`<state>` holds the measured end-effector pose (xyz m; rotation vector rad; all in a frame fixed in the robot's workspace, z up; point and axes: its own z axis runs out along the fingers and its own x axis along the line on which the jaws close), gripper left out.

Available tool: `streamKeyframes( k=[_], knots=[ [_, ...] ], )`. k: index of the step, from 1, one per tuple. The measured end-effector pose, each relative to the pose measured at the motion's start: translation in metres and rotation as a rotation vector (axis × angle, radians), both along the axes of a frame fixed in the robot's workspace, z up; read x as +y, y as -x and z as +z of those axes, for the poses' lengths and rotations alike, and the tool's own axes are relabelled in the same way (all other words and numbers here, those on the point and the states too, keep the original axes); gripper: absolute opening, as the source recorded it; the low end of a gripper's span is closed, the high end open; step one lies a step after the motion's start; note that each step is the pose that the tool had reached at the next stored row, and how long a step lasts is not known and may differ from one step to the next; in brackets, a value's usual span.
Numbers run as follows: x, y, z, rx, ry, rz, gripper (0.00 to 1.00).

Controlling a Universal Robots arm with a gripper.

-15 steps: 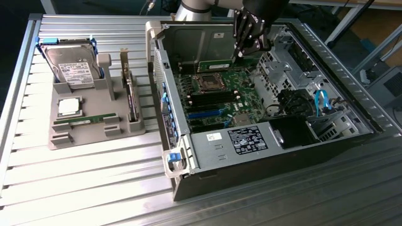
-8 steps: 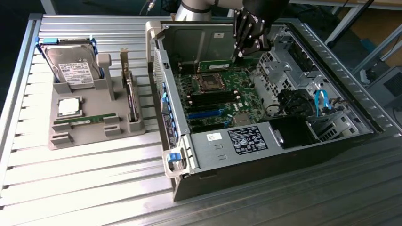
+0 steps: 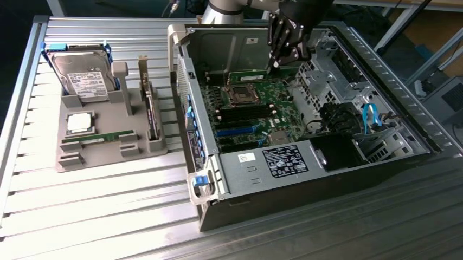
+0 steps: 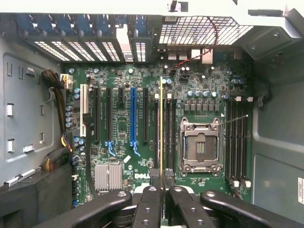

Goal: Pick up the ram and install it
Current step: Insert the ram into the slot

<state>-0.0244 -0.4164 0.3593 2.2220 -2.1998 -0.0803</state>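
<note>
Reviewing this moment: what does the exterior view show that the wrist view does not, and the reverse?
Exterior view adds the gray tray beside the open computer case, carrying a hard drive, a silver processor chip and a second green stick.
Wrist view adds the rear vent grille with a red wire across it, and the ram seen edge-on, lined up along the dark slots beside the empty processor socket.
Both share the gripper shut on the ram inside the case, the green motherboard and that socket.
</note>
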Motion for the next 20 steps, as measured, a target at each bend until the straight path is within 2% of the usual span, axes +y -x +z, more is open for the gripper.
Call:
streamKeyframes(
  k=[6, 12, 20],
  knots=[
    [0.0000, 0.000, -0.0123, 0.0001, 0.0000, 0.000, 0.13],
    [0.0000, 0.000, -0.0288, 0.0002, 0.0000, 0.000, 0.13],
    [0.0000, 0.000, -0.0413, 0.0001, 0.0000, 0.000, 0.13]
  ],
)
